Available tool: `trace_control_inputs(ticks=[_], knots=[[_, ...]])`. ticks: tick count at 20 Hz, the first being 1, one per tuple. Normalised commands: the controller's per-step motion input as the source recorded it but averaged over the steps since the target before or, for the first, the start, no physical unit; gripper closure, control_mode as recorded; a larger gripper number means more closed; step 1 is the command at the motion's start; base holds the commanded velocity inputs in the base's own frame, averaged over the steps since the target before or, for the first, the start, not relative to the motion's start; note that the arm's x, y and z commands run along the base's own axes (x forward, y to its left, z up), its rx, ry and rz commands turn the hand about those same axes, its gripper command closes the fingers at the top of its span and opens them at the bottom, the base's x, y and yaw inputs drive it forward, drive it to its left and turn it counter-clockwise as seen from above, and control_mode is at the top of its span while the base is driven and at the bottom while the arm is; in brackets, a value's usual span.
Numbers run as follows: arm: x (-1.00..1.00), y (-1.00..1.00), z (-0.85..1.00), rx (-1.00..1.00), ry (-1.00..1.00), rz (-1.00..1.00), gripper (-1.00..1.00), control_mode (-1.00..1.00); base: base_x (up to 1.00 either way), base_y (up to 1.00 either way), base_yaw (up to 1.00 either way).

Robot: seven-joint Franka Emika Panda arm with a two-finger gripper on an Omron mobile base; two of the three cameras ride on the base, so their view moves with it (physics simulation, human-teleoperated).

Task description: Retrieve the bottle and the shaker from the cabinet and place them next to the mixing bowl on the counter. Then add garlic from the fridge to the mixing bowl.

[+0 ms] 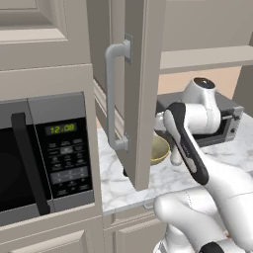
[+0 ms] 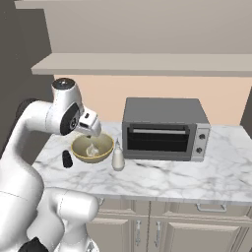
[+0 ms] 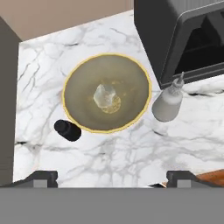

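- The pincer (image 3: 112, 177) hangs above the mixing bowl (image 3: 83, 70), its jaws spread wide and empty.
- A pale garlic bulb (image 3: 105, 96) lies in the middle of the bowl.
- The black shaker (image 2: 67, 159) and the whitish bottle (image 2: 118, 157) stand on the counter (image 2: 162, 177), one on each side of the bowl.
- The toaster oven (image 2: 165, 129) sits just beyond the bottle.

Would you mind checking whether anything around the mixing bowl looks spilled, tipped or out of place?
Nothing stands out. The garlic sits inside the mixing bowl, with the shaker and bottle upright on the counter either side; no spill shows. The cabinet door stands open.
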Motion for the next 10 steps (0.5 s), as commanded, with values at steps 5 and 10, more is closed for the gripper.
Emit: trace_control_inputs(ticks=[5, 10], knots=[[-0.72, -0.04, 1.00, -0.04, -0.09, 0.03, -1.00, -1.00, 0.00, 0.00, 0.00], [-0.57, 0.00, 0.89, -0.03, -0.16, 0.08, -1.00, -1.00, 0.00, 0.00, 0.00]])
